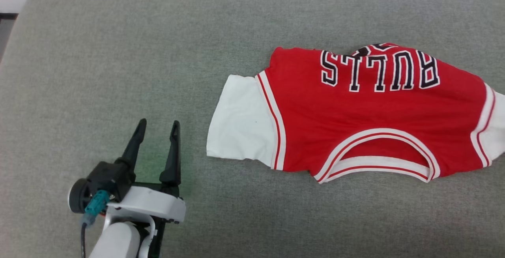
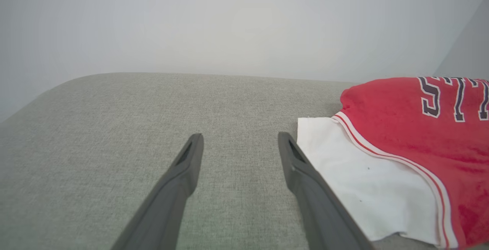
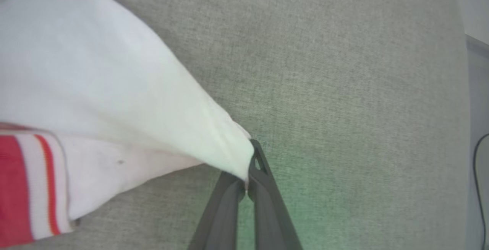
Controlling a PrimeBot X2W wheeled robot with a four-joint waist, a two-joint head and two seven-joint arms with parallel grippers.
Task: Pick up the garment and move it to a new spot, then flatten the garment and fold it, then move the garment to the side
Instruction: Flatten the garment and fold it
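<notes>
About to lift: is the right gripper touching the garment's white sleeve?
Touching. The right wrist view shows the right gripper shut on a corner of the garment, white sleeve fabric pinched between its fingers.

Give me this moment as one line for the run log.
garment: spread on cushion, lettering upside down | left gripper: open, beside garment, holding nothing | right gripper: shut on sleeve tip

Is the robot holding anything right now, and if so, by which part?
Yes: its right hand pinches the red jersey by the tip of a white sleeve. The left hand is open and holds nothing.
</notes>
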